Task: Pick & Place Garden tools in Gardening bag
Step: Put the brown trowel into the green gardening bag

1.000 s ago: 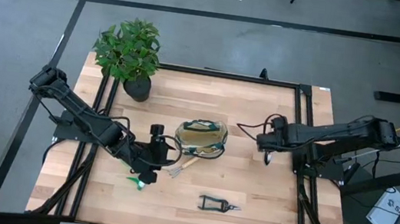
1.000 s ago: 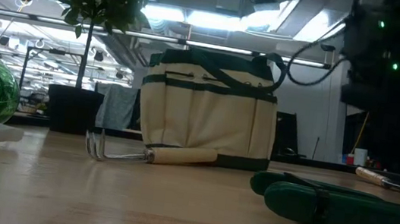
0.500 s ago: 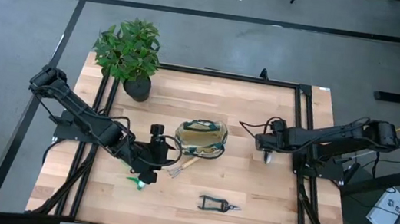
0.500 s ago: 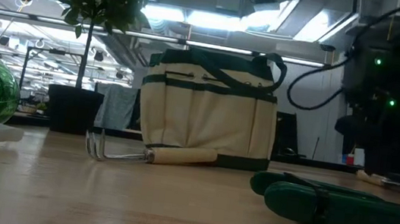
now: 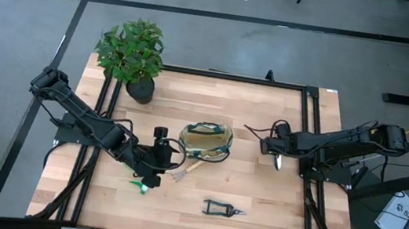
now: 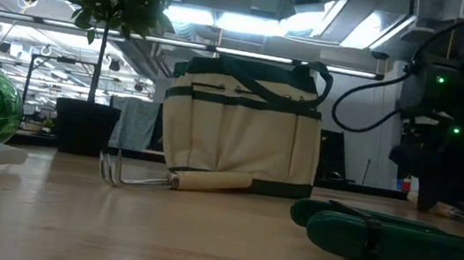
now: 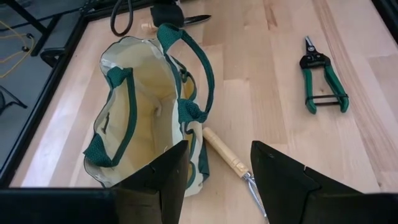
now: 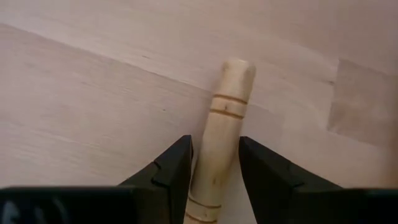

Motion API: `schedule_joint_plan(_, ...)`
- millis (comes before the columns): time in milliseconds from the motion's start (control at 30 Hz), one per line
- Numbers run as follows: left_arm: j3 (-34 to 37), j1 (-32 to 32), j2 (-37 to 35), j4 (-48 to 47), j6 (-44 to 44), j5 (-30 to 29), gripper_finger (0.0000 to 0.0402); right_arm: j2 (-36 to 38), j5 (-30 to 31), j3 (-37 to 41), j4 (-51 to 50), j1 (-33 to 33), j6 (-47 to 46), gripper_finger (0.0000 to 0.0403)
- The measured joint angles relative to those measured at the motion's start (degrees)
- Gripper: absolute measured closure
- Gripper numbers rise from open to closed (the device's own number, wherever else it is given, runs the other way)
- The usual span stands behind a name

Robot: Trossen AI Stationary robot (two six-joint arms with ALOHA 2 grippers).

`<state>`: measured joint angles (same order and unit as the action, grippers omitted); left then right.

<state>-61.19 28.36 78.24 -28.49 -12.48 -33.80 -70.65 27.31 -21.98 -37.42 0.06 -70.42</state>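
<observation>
My right hand [image 5: 276, 160] is down at the surface [image 5: 267, 123], well out to the side of the gardening bag [image 5: 206, 141], and my wrist camera shows its two fingers [image 8: 169, 172] straddling a pale wooden handle [image 8: 224, 130] that lies flat on the boards; the fingers sit just beside the handle on either side with a thin gap, so I read the hand as open around it, not yet gripping. The handle's rounded end with two dark rings points away ahead of the hand. My left hand [image 5: 150, 177] waits high on the other side of the bag, its fingers [image 7: 158, 180] spread apart and holding nothing. Just ahead of it stands the bag [image 7: 149, 106], mouth open, cream inside with dark green trim and handles. The wooden-handled rake [image 7: 233, 163] lies touching the bag's base, between the bag and my left hand, tines toward the hand. The green-handled shears [image 7: 322, 78] lie farther off to the side, well apart from both hands [image 5: 222, 208]. A bright green piece [image 5: 140, 186] sits right beside my left hand. The potted plant [image 5: 133, 54] stands beyond the bag near the far corner.
</observation>
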Motion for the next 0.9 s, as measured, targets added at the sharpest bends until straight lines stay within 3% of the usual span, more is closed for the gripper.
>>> schedule_joint_plan(600,0.0,0.0,0.0,0.0,1.24,0.39,0.0233,-0.15,1.62,0.17,2.13,-0.07,3.82,0.0265)
schedule_joint_plan(900,0.0,0.0,0.0,0.0,1.24,0.39,0.0233,-0.13,1.16,0.11,2.55,-0.05,5.0,0.0334)
